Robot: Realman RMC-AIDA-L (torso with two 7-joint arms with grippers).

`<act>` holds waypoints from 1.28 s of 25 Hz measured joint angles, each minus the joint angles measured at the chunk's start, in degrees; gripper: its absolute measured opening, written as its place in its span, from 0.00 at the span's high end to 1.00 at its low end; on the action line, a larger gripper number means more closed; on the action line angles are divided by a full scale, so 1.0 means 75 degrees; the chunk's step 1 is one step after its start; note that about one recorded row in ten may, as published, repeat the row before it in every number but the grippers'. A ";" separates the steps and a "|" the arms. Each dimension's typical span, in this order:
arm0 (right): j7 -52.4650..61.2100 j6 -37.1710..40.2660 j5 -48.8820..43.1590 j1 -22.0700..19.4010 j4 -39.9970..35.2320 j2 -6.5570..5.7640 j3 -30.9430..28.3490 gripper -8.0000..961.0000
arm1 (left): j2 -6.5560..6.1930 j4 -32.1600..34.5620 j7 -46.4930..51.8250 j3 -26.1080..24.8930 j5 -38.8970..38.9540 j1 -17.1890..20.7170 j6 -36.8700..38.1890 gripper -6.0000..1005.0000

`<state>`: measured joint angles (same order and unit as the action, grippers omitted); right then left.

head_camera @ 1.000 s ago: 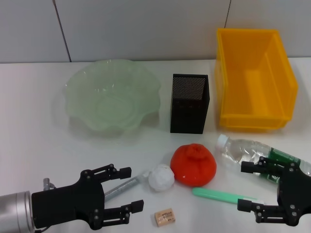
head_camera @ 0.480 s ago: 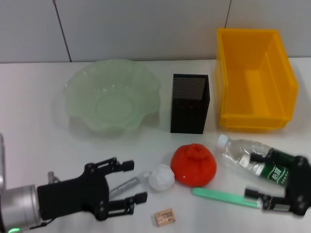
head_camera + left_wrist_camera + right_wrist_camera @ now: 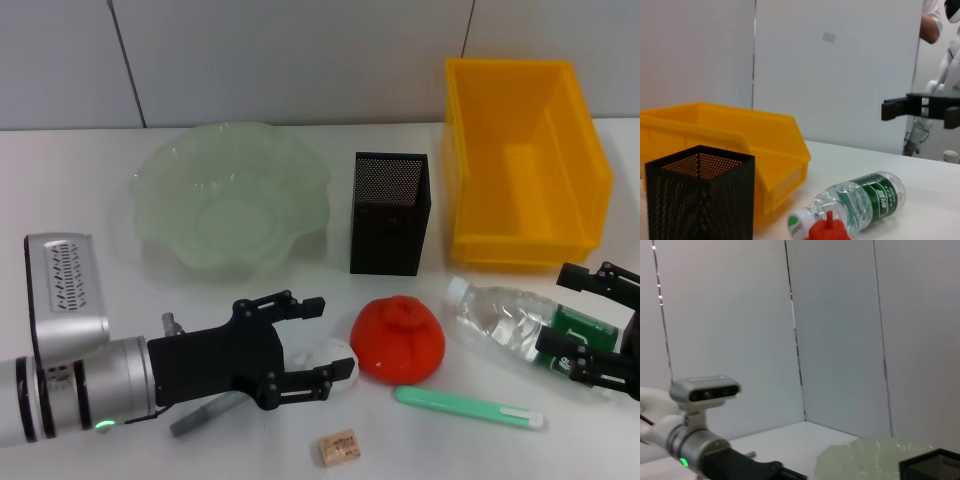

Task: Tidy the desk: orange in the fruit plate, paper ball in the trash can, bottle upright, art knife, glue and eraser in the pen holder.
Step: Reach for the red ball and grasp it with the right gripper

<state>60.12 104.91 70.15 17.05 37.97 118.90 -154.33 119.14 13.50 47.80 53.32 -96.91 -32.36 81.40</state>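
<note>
Your left pincer [image 3: 312,341], spread wide, hangs over the crumpled white paper ball [image 3: 335,353] near the surface's front edge, beside the red-orange fruit [image 3: 398,338]. Your right pincer [image 3: 590,316], also spread, straddles the lying clear plastic bottle [image 3: 510,320] by the right edge

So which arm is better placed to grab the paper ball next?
Left, probably. The open left gripper sits right at the paper ball, one finger above it. The right gripper is open over the lying bottle, past the orange.
</note>
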 joint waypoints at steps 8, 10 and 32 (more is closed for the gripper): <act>-0.0307 -0.1328 0.0032 0.0692 -0.0864 0.0077 0.0778 0.16 | -0.0053 0.0260 0.0020 -0.0030 0.0010 0.0600 0.0282 0.20; -0.0337 -0.2188 0.0039 0.1203 -0.1338 0.0082 0.1361 0.16 | -0.0061 0.0416 0.0029 -0.0023 0.0010 0.0867 0.0447 0.20; -0.0517 -0.3839 0.0270 0.1982 -0.1968 0.0108 0.2645 0.35 | -0.0065 0.0467 0.0030 -0.0022 0.0007 0.1105 0.0553 0.20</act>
<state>56.24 76.12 72.17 31.91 23.21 119.71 -134.50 118.65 17.00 48.03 53.15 -96.86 -24.08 85.55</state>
